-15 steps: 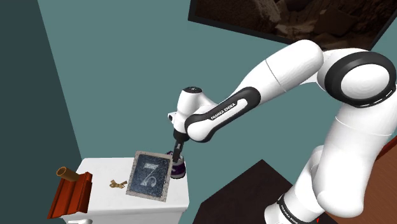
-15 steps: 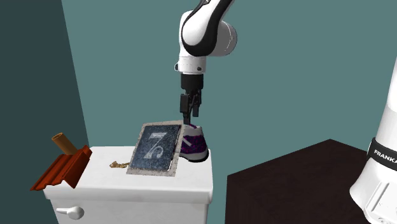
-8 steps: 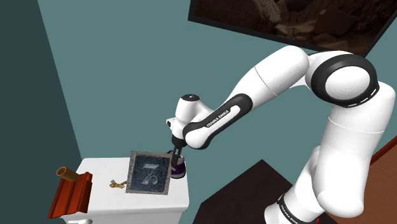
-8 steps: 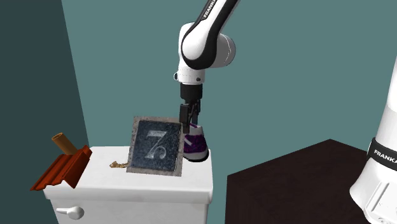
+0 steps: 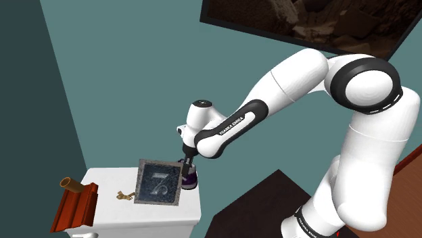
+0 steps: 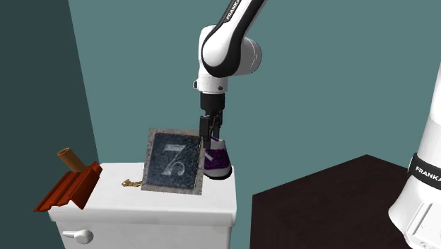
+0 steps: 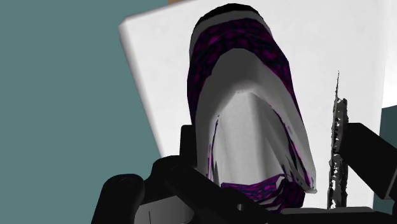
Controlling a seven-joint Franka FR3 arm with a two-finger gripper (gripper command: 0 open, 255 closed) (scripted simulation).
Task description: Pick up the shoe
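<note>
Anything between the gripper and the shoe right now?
Yes. The framed picture stands nearly upright right beside the shoe; in the wrist view its thin edge sits between the shoe and one finger of the open gripper. Nothing visible blocks the other side.

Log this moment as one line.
phase: pre-grasp | gripper: open, fingers either side of shoe | shoe: resting on white tank lid, not lifted | picture frame: tilted up beside shoe

White Franka arm (image 5: 297, 71) arches high, elbow joint topmost, forearm (image 5: 233, 122) slanting down; wrist bent, black gripper (image 6: 210, 131) pointing straight down, fingers (image 7: 374, 159) standing apart.
</note>
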